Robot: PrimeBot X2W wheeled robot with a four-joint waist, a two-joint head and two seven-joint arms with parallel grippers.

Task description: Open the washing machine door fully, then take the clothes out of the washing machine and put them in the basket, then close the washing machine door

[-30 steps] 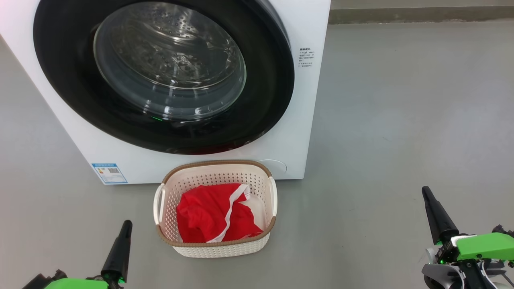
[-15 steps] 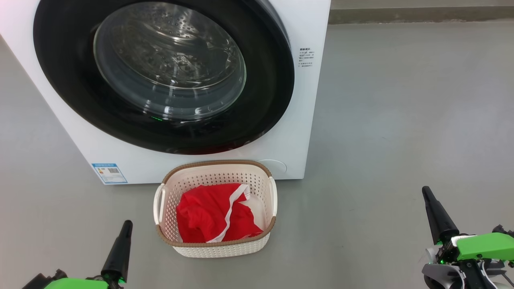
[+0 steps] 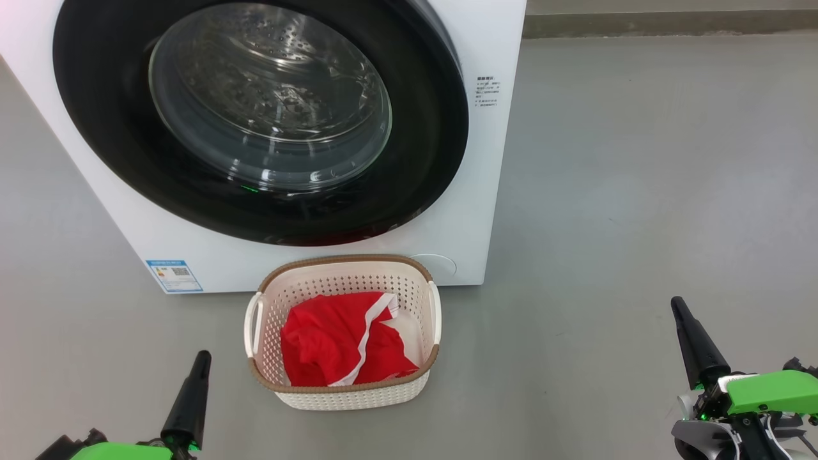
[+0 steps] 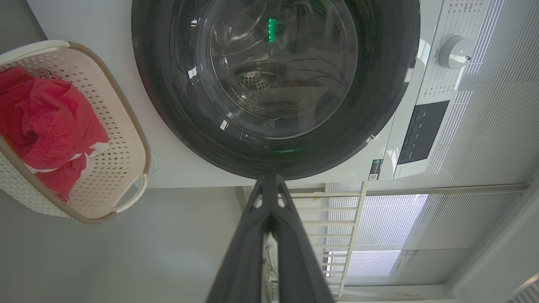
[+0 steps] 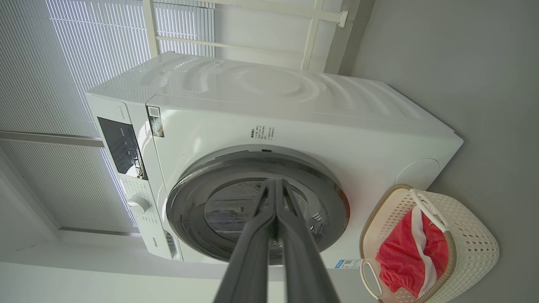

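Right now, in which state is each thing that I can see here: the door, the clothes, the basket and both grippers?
Round black-rimmed glass washing machine door: closed.
Bright red fabric clothes: lying inside the basket.
Cream perforated plastic basket: upright on the grey floor, holding the clothes.
Left gripper: jaws shut, holding nothing.
Right gripper: jaws shut, holding nothing.

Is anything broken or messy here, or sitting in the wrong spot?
Nothing stands out. The washing machine door looks shut, and the red clothes lie inside the basket. The basket stands upright on the floor in front of the washing machine. No spill or damage shows.
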